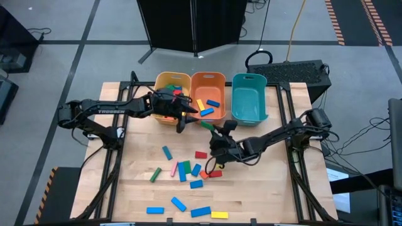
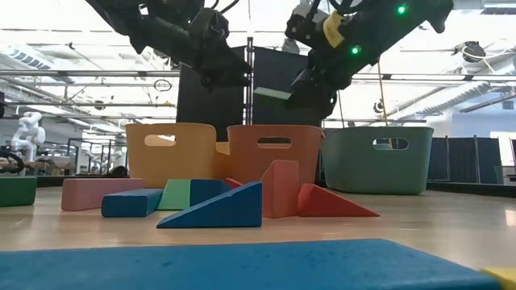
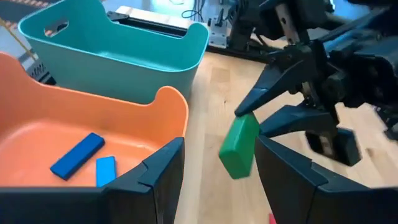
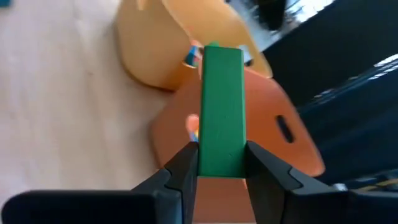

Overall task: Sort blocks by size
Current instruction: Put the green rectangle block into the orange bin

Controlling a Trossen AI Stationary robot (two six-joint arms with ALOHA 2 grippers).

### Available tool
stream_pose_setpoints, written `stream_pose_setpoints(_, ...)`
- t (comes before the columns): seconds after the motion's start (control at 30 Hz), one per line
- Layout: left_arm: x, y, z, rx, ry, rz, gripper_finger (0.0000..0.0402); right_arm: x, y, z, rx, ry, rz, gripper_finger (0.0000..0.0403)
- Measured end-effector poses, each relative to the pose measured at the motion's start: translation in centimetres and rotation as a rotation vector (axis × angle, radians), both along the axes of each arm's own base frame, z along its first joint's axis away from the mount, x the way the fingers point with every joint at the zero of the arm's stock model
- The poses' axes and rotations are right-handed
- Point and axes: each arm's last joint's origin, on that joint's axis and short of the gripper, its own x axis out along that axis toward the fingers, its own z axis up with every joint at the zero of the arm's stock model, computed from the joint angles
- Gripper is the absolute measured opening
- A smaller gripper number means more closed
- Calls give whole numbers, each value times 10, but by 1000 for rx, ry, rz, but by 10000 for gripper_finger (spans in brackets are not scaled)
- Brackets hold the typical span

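Observation:
My right gripper [image 1: 213,130] is shut on a green bar block [image 1: 207,125], held above the table just in front of the orange bin [image 1: 208,78]. The bar also shows in the low view [image 2: 272,94] and the left wrist view [image 3: 239,146]. My left gripper [image 1: 183,119] is open and empty, near the front walls of the yellow bin [image 1: 164,80] and the orange bin. Several blocks lie flat on the table, among them a red one [image 1: 201,154], a blue one [image 1: 167,152] and a green one [image 1: 155,174]. My right gripper pinches the green bar's two long sides [image 4: 219,155] between its two fingers, near one end. The rest of the bar sticks out forward past the fingertips, along the fingers. The fingers come from the table's right. The bar is lifted clear of the table.
A teal bin [image 1: 249,81] stands right of the orange bin at the far edge. The orange bin holds blue blocks [image 3: 78,154] and the yellow bin holds several blocks. More blue blocks and a yellow one [image 1: 219,215] lie near the front edge.

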Motion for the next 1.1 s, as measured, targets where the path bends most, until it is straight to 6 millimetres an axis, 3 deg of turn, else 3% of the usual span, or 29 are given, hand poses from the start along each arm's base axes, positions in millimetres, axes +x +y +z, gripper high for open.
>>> stream_pose_setpoints(0.33, 7, 0, 1, -187, -56, 29, 196, 1, 2, 5, -120, 34, -18, 101)
stream_pose_setpoints(0.53, 18, 0, -19, -355, 7, -21, 196, 5, 5, 11, -169, 37, 10, 101)
stream_pose_setpoints(0.77, 25, 1, -36, -386, 55, -41, 196, 6, 7, 14, -222, 52, 4, 101)
stream_pose_setpoints(1.1, 29, 0, -24, -402, -56, -148, 196, 6, 7, 14, -223, 60, 8, 101)
